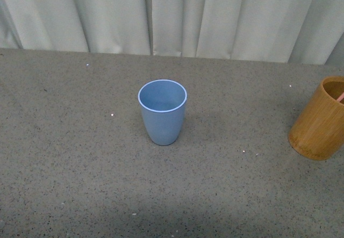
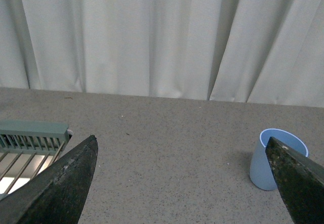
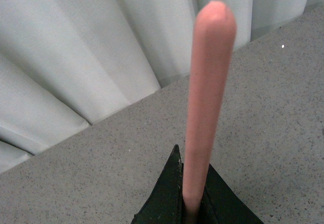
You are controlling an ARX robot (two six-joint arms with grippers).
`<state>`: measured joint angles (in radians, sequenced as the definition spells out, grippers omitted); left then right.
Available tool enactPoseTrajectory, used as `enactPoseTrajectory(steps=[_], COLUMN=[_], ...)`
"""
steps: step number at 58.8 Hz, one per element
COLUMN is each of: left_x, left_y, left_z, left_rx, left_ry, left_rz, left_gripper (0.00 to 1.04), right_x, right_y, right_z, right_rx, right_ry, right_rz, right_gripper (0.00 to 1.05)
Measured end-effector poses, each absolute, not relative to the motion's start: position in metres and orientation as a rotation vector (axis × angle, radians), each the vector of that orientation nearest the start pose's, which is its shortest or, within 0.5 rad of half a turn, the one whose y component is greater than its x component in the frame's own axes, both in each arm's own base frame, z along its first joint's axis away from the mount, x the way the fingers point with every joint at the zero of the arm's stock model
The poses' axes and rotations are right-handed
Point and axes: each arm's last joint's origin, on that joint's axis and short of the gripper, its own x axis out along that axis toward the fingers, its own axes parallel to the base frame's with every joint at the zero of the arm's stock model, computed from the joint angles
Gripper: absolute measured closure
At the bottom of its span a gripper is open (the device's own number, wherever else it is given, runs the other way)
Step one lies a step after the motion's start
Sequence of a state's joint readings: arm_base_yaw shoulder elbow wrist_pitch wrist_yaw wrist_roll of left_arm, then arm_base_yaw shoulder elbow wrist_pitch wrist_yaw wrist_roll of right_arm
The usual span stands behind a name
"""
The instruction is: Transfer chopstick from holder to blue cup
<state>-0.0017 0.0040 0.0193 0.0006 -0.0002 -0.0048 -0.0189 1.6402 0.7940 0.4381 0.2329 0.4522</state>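
Pinching the chopstick (image 3: 207, 107), the right claw (image 3: 192, 206) is clamped; left claw (image 2: 181, 139) gapes wide, empty.

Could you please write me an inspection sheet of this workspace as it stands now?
Surface: speckled grey table with a few white specks.
Job's things: blue cup upright mid-table, nothing seen inside; holder upright at the right edge of the front view, apart from the cup; chopstick pink, gripped in the right hand.
Clutter: grey-green slatted object, shown only in the left wrist view.
Hands: left hand open, holding nothing; right hand shut on the chopstick; neither shows in the front view.
Cables: nothing seen.
Surroundings: pale pleated curtain behind the table.
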Motion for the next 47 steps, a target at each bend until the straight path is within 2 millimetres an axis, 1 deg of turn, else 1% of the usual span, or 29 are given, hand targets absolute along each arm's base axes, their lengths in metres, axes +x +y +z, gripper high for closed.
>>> enactPoseTrajectory(steps=[9,15,19,24,30,36,43,47], left_x=[0.097,0.097,0.097,0.097,0.097,0.097,0.097,0.097], left_y=[0.0,0.0,0.0,0.0,0.0,0.0,0.0,0.0], left_z=[0.17,0.17,0.17,0.17,0.17,0.17,0.17,0.17], left_rx=[-0.005,-0.005,-0.005,-0.005,-0.005,-0.005,-0.005,-0.005], left_ry=[-0.016,-0.016,-0.016,-0.016,-0.016,-0.016,-0.016,-0.016], left_rz=[-0.002,-0.002,-0.002,-0.002,-0.002,-0.002,-0.002,-0.002], left_gripper=[0.07,0.07,0.07,0.07,0.07,0.07,0.07,0.07], right_x=[0.328,0.323,0.321,0.319,0.315,0.313,0.31,0.311], right_y=[-0.023,-0.026,-0.025,-0.018,-0.003,0.021,0.053,0.07], right_z=[0.205,0.216,0.23,0.244,0.254,0.259,0.258,0.252], right_rx=[0.424,0.443,0.46,0.487,0.508,0.527,0.555,0.568], right_ry=[0.306,0.286,0.258,0.221,0.196,0.185,0.188,0.205], right_rz=[-0.34,-0.34,-0.326,-0.294,-0.246,-0.184,-0.112,-0.082], right_gripper=[1.03,1.03,1.03,1.03,1.03,1.03,1.03,1.03])
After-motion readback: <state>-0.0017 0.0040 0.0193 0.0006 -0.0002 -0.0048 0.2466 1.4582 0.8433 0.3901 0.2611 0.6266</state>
